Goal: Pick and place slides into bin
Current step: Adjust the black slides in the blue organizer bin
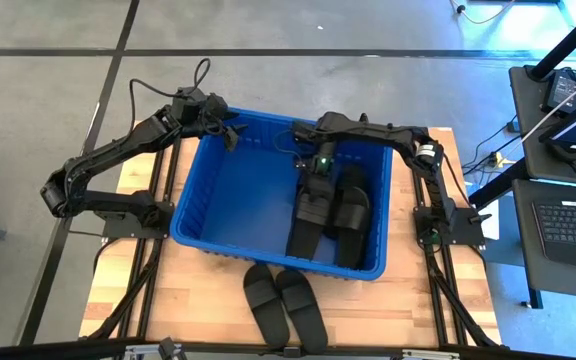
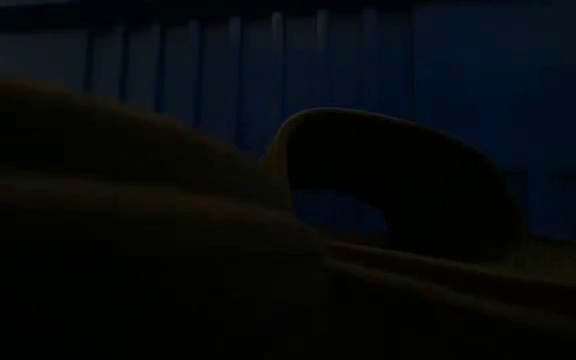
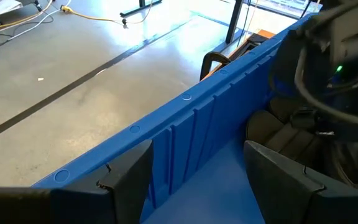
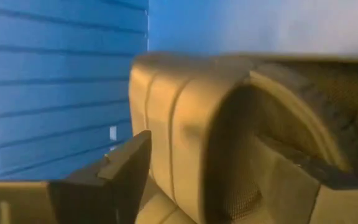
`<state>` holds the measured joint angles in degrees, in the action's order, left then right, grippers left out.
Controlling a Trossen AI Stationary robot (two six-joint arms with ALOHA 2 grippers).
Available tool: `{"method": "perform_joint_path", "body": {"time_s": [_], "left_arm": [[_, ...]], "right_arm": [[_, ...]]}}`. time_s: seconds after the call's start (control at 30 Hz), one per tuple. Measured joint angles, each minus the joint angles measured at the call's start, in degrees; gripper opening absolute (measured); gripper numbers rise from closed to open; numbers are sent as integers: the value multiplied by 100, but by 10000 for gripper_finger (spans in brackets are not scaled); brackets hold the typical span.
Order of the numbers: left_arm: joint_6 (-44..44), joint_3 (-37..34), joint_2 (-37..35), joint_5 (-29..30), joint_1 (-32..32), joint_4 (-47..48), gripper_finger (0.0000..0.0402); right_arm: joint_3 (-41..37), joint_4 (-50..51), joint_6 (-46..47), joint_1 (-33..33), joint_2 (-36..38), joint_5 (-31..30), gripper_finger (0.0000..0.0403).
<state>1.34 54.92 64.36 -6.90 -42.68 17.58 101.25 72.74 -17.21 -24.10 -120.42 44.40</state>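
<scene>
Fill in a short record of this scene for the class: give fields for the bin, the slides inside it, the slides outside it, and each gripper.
bin: blue tub in the middle of the wooden table
slides in bin: at least two black slides, lying along the bin's right side
slides on table: one pair, side by side just in front of the bin
left gripper: open, empty, over the bin's far-left rim
right gripper: down inside the bin at the slides; grip unclear
progress: table pair not yet in the bin
</scene>
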Motion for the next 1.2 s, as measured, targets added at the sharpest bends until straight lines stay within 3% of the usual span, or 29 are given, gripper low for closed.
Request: {"method": "perform_joint_path", "body": {"time_s": [0.27, 0.47, 0.57, 0.73, 0.97, 1.2], "left_arm": [[0, 0, 0, 0, 0, 0, 244], [0, 0, 0, 0, 0, 2, 244], [0, 0, 0, 0, 1, 0, 244], [-37, 0, 0, 0, 2, 33, 244], [-42, 0, 0, 0, 0, 142, 244], [-44, 0, 0, 0, 0, 140, 244]], "right_arm": [[883, 81, 35, 4, 0, 0, 279], [1733, 1411, 112, -121, 0, -223, 276], [1868, 1713, 685, -167, 52, -471, 276], [1367, 1722, 1218, -155, 485, -630, 275], [162, 1732, 2152, -24, 1014, -1552, 275], [-931, 1738, 2423, 247, 1257, -1194, 275]]}}
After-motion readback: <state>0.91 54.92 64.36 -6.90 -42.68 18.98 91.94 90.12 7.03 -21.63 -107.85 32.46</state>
